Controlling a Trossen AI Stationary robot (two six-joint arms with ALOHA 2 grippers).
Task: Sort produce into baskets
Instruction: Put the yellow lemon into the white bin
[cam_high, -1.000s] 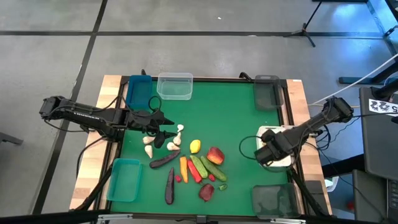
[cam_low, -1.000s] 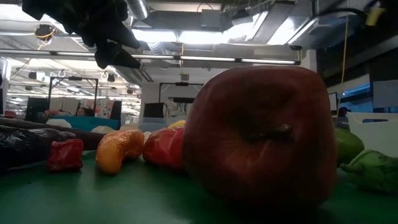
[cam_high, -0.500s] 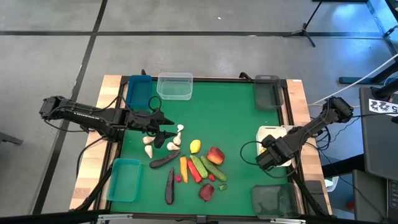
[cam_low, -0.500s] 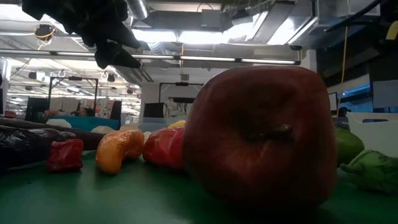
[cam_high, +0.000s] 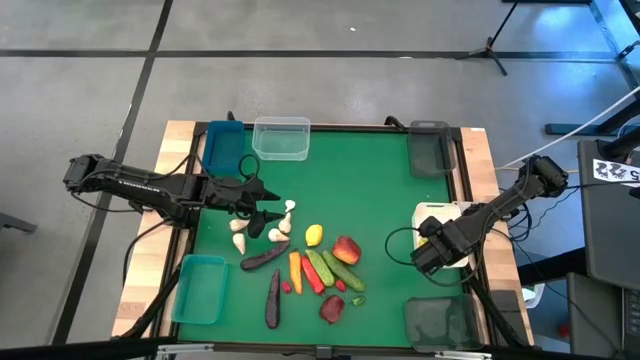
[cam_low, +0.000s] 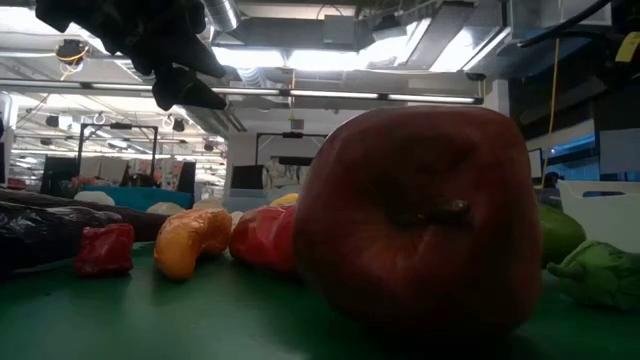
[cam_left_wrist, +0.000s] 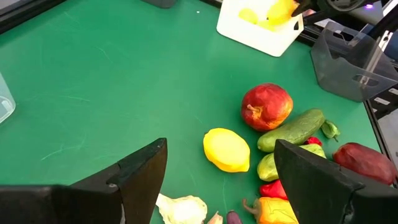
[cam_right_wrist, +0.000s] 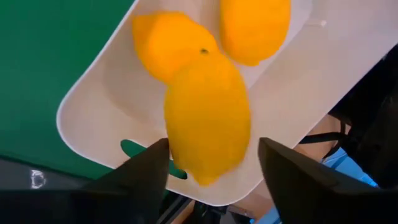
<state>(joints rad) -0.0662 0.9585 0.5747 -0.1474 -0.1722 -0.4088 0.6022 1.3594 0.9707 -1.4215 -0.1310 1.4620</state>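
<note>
My right gripper hangs over the white basket at the table's right edge, its fingers spread with a lemon between them, and I cannot tell whether they touch it; my worry is that it lands on the two lemons already there and rolls over the low rim. My left gripper waits open above the garlic, with the loose lemon just ahead.

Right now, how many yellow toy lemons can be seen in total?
4. One yellow toy lemon lies on the green mat beside the red toy apple; two lemons are in the white plastic tray, and one is between my right gripper's fingers above it. Others may be hidden.
</note>
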